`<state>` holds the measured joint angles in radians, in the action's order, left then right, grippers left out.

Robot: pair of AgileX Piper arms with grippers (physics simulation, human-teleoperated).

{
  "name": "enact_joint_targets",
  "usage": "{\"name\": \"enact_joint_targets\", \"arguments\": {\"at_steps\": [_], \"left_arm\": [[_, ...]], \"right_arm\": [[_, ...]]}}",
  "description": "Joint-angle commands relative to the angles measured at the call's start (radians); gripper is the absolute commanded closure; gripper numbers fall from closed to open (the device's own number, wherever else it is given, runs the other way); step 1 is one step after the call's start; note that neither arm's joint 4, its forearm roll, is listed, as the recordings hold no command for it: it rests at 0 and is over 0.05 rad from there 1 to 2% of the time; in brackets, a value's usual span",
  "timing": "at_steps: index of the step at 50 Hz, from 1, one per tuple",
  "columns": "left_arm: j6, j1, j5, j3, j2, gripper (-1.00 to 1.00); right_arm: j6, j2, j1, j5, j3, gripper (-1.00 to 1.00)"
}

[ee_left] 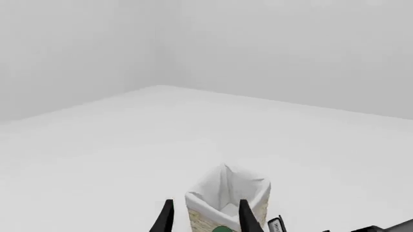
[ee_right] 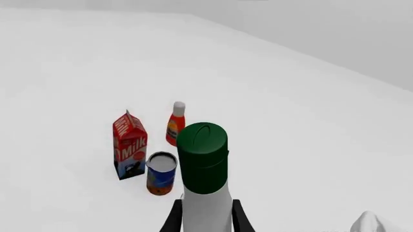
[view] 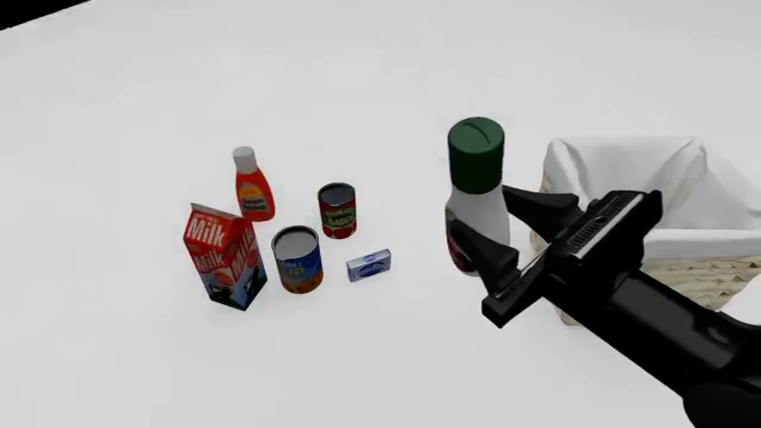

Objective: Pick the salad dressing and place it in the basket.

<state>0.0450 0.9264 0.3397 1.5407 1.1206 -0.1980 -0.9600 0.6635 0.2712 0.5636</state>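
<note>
The salad dressing [view: 478, 169], a white bottle with a dark green cap, stands upright between the fingers of my right gripper [view: 507, 234], which is shut on its body. It is just left of the basket [view: 701, 266], a wicker square with white cloth lining. In the right wrist view the bottle [ee_right: 204, 164] fills the gap between the right gripper's [ee_right: 206, 220] fingers. In the left wrist view my left gripper [ee_left: 206, 218] is open and empty, with the basket [ee_left: 227, 192] beyond it and the green cap [ee_left: 222, 228] at the picture's edge.
On the table's left stand a red milk carton [view: 223, 256], a red bottle with a white cap [view: 252, 187], a blue-and-orange can [view: 298, 259], a red-and-green can [view: 338, 210] and a small blue box [view: 370, 265]. The left arm is out of the front view.
</note>
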Motion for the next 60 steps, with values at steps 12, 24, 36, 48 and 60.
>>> {"name": "enact_joint_targets", "arguments": {"at_steps": [12, 24, 36, 48, 60], "left_arm": [[-0.063, -0.516, -0.165, -0.641, -0.548, -1.0], [-0.044, -0.732, -0.343, -1.066, -0.762, -1.0], [-0.095, -0.868, -0.502, -1.401, -0.903, -1.0], [-0.125, -0.965, -0.553, -1.541, -0.94, -1.0], [-0.11, -1.027, -0.359, -1.541, -1.101, -1.0]], "right_arm": [[0.025, 0.092, -0.01, -0.044, 0.015, 1.0], [0.025, 0.163, -0.026, -0.085, 0.031, 1.0], [0.036, 0.218, -0.08, -0.116, 0.066, 1.0], [0.066, 0.26, -0.207, -0.118, 0.085, 1.0], [0.082, 0.269, -0.341, -0.107, 0.089, 1.0]]}}
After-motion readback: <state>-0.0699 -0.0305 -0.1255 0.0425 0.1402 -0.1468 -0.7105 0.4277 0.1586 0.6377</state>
